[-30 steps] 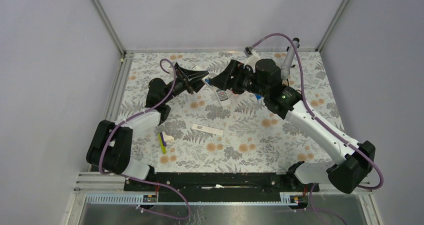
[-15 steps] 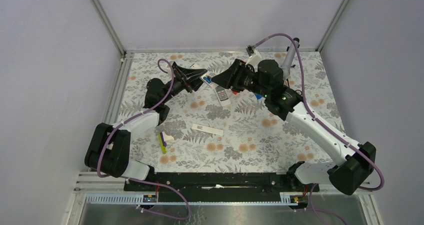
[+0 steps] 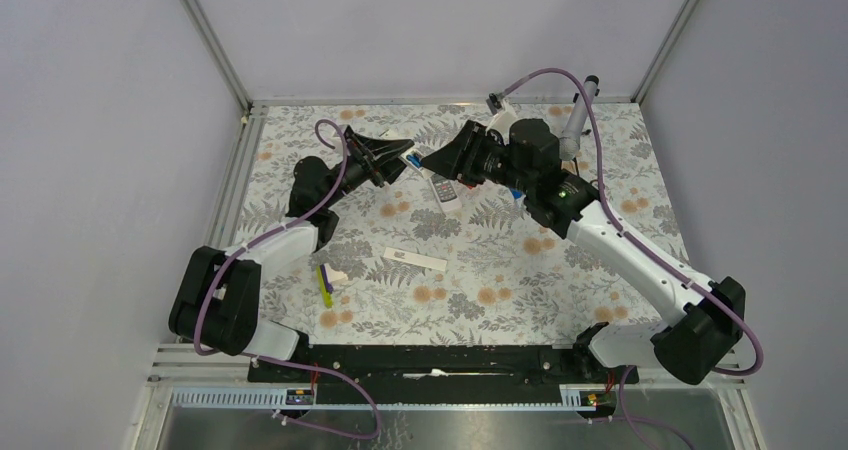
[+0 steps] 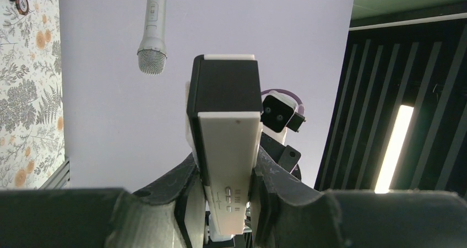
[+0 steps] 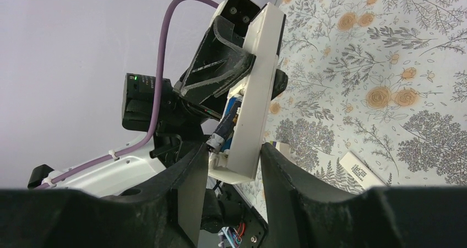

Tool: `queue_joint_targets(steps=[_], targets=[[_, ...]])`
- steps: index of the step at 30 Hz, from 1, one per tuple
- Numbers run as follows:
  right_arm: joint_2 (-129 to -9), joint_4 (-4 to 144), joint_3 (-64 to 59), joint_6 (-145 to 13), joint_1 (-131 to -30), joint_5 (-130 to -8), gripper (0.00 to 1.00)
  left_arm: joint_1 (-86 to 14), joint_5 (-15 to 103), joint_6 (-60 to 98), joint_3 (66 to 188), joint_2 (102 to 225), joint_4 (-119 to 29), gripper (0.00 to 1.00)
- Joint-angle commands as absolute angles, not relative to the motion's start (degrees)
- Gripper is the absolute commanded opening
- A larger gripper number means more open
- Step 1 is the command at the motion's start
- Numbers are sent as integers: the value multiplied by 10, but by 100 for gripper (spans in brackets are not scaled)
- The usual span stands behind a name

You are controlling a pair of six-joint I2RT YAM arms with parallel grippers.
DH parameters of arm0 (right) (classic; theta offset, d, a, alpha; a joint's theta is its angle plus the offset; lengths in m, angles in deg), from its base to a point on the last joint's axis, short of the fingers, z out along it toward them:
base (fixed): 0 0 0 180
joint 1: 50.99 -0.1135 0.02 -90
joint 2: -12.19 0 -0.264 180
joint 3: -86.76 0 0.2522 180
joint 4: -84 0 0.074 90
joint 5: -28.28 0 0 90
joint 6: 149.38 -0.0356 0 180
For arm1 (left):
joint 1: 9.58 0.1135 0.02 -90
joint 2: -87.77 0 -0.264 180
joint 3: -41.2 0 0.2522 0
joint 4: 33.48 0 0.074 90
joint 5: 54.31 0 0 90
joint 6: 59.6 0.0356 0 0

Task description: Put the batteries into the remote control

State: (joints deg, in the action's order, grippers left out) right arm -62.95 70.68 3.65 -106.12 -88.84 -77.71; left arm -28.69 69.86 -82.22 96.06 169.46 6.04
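Over the far middle of the flowered table (image 3: 560, 280), the top camera shows your two arms meeting nose to nose. Your left gripper (image 3: 390, 157) carries the remote control (image 3: 402, 150) off the surface, and your right gripper (image 3: 432, 160) sits at its free end. This is presumably so one arm steadies the body while the other works the battery bay. A second small buttoned handset (image 3: 446, 192) lies flat just beneath them.

At the left wrist, your fingers (image 4: 184, 187) are clamped on the remote's front and back faces, which leaves both long edges free.

At the right wrist, the open bay faces you with a blue battery (image 5: 225, 124) lying in it. I cannot find the red-and-black one. Your right fingers (image 5: 190, 193) bracket the remote's lower end, but I cannot tell whether they pinch it.
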Motion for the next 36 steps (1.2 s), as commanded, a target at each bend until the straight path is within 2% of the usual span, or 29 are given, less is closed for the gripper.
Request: queue_joint_targets(steps=[1, 13, 23, 36], targets=[[-638, 691, 10, -1067, -884, -780, 46, -285, 691, -818, 973, 1662, 96, 4], [-668, 642, -1, -1098, -873, -788, 39, -286, 710, -754, 1014, 1649, 61, 4], [-693, 559, -35, -1101, -865, -793, 39, -286, 718, -631, 1061, 1625, -13, 4], [-706, 550, -33, -1124, -854, -813, 32, -284, 716, -578, 1075, 1614, -33, 4]])
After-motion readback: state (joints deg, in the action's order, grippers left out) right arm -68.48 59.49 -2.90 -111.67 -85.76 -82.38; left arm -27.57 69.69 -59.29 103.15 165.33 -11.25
